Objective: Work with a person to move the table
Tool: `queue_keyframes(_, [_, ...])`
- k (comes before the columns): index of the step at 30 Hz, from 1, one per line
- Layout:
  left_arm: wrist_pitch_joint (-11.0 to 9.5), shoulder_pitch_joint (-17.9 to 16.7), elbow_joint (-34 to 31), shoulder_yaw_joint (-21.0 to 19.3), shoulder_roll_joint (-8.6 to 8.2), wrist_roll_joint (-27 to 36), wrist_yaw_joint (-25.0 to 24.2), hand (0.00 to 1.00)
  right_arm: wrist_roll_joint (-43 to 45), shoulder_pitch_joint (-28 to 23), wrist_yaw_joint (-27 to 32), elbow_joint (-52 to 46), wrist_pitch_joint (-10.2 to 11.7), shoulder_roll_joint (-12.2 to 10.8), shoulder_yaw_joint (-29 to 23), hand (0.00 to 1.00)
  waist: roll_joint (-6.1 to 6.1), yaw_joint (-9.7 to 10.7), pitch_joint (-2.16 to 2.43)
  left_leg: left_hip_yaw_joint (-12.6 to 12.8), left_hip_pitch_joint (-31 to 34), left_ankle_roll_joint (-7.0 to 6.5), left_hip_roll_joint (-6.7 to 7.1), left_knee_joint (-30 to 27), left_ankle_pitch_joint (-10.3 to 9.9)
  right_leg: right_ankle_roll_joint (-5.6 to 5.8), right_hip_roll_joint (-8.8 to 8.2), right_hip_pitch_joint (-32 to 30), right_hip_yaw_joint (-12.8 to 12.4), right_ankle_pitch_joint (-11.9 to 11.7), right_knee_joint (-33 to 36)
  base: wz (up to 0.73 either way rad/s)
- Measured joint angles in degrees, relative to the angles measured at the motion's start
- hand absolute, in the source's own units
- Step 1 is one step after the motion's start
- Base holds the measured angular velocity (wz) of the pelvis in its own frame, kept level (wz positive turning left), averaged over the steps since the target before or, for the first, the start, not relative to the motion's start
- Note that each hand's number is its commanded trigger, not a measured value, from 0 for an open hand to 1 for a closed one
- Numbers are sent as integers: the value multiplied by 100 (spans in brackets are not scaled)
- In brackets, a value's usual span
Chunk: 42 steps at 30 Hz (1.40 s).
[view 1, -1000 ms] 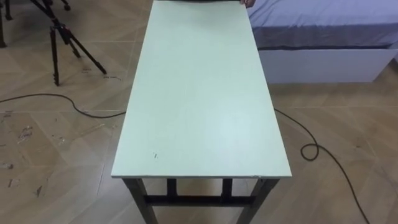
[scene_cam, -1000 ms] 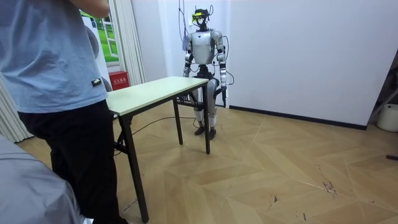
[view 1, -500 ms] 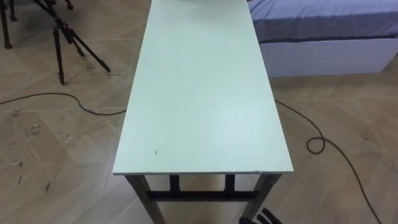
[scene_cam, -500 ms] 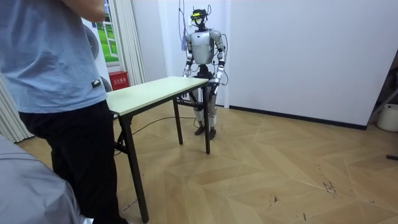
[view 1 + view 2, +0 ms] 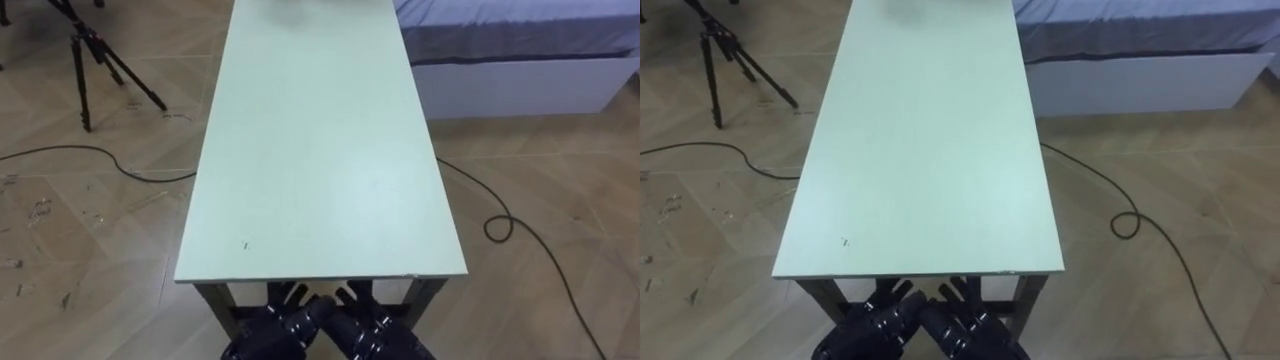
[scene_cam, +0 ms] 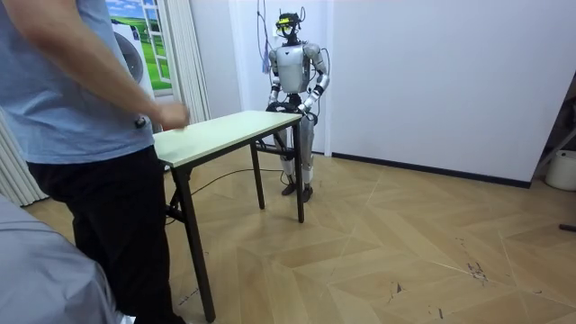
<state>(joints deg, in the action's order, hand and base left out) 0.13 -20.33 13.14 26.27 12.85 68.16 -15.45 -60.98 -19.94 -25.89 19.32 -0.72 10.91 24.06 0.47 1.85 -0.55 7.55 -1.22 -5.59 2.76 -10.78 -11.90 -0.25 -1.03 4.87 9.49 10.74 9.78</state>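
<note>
Under the table's (image 5: 320,150) near edge: left robot hand (image 5: 272,335), right robot hand (image 5: 385,345), grip impossible to tell. Room view shows a person (image 6: 72,108) opposite.

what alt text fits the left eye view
A long pale table stretches ahead, with the robot's left hand and right hand open side by side just below its near end. A tripod, a cable and a bed flank it.

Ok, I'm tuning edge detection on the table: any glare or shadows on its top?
Left eye view: the pale green rectangular tabletop shows a faint broad sheen, no hard glare; the dark left robot hand and right robot hand sit in shade below its near edge. Room view: the top is evenly lit.
</note>
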Motion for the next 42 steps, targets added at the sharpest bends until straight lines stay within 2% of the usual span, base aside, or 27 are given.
queue_keyframes(4, [-8,65,-101,19,24,158,42,0,-43,114,0,-30,7,50,15,0,12,-7,-5,-1,4,0,1,0,0,0,2,-5,8,0,-1,0])
queue_keyframes(10, [-7,477,-186,37,117,263,216,0,-341,378,30,-221,18,162,84,0,86,-1,-38,-1,-5,0,1,-16,1,0,0,0,-16,0,-2,0])
queue_keyframes(15, [7,530,-190,89,204,456,272,0,-452,531,62,-225,35,286,172,0,75,0,-44,2,-41,2,0,-21,3,0,6,33,-93,0,-6,0])
queue_keyframes(21, [182,753,5,20,362,1022,364,0,-675,639,151,-208,-107,394,161,0,66,-54,-61,9,-59,1,2,-29,3,0,1,68,-91,0,-10,0])
queue_keyframes(22, [190,792,91,-22,357,1024,364,0,-674,652,153,-199,-130,413,159,0,69,-63,-63,10,-73,1,2,-31,3,0,0,79,-92,0,-11,0])
queue_keyframes(23, [210,878,311,-150,325,1042,364,0,-676,695,172,-159,-159,422,146,0,77,-85,-84,10,-118,1,2,-15,3,0,1,115,-88,0,-12,-3])
queue_keyframes(27, [241,983,748,-683,281,1362,530,0,-893,914,293,80,-202,398,-26,0,94,-88,-95,14,-139,2,1,1,4,0,5,126,-74,0,-17,0])
queue_keyframes(31, [337,971,769,-817,194,1501,687,0,-952,1094,486,289,-307,392,-116,0,81,-163,-90,18,-128,3,1,7,4,0,5,109,-49,0,-10,0])
queue_keyframes(37, [523,1120,961,-872,118,1565,822,0,-1372,1311,883,453,-427,265,-287,0,21,-287,-71,30,-147,5,-5,-4,6,0,2,119,0,0,-14,-1])
queue_keyframes(40, [606,1295,1276,-888,12,1621,886,0,-1910,1332,1224,455,-441,255,-350,0,19,-347,-72,35,-236,4,-2,-5,6,0,-3,208,8,0,-23,0])
queue_keyframes(42, [711,1430,1488,-1055,-166,1671,942,0,-2254,1340,1441,455,-512,159,-475,0,20,-391,-72,32,-265,4,-3,-9,6,0,-2,244,9,0,-22,0])
